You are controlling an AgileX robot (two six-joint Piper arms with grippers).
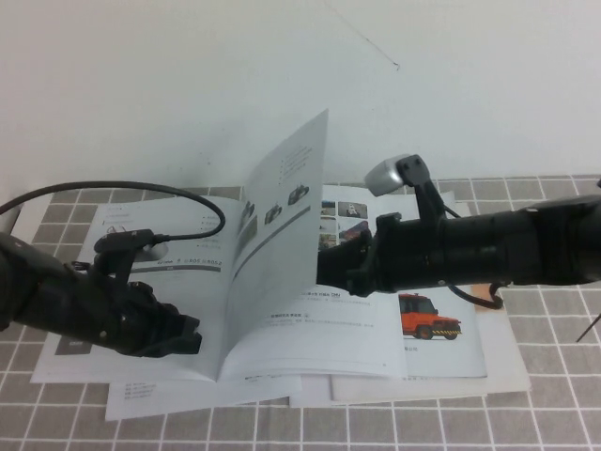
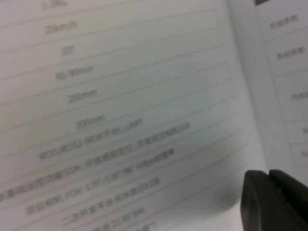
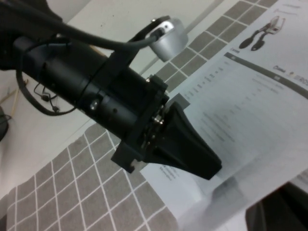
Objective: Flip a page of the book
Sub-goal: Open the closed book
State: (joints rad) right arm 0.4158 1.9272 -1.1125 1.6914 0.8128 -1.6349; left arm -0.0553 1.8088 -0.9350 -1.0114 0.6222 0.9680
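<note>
The book (image 1: 178, 282) lies open on the table. The page (image 1: 282, 225) stands almost upright over the spine and shows small dark wheeled robots and a grey band. My right gripper (image 1: 331, 266) reaches in from the right. It meets the page's outer edge low down, shut on the page, and is partly hidden behind it. In the right wrist view the gripper (image 3: 279, 211) sits beside the shadowed page (image 3: 226, 192). My left gripper (image 1: 188, 336) is shut and rests on the book's left leaf. It also shows over printed text (image 2: 269, 182) and in the right wrist view (image 3: 209, 166).
A booklet with an orange truck (image 1: 430, 315) lies under the book's right side. Plain white sheets (image 1: 188, 399) stick out at the front. The checked tablecloth (image 1: 545, 413) lies around them. The left arm's cable (image 1: 122, 188) arcs over the left leaf. A white wall stands behind.
</note>
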